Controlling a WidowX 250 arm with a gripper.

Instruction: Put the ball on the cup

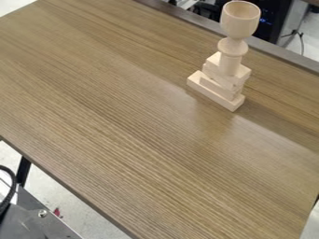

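From my station I couldn't tell how far open the gripper was, or what, if anything, it had hold of. Nor could I place the cup (240,21) to 1 side of the gripper or the other, so I went by what touched what. I saw the cup standing mouth up at the top of a pale wooden stack. Right under it came a rounded collar (232,47) and a post (230,64), and the post stood on a stepped pile of wooden blocks (215,92). The lowest block rested on the wood-grained table (124,116), near its dark border (181,18). Beside the table's opposite edge I made out a metal plate (37,224) with a screw (42,213) and a black cable (9,189).
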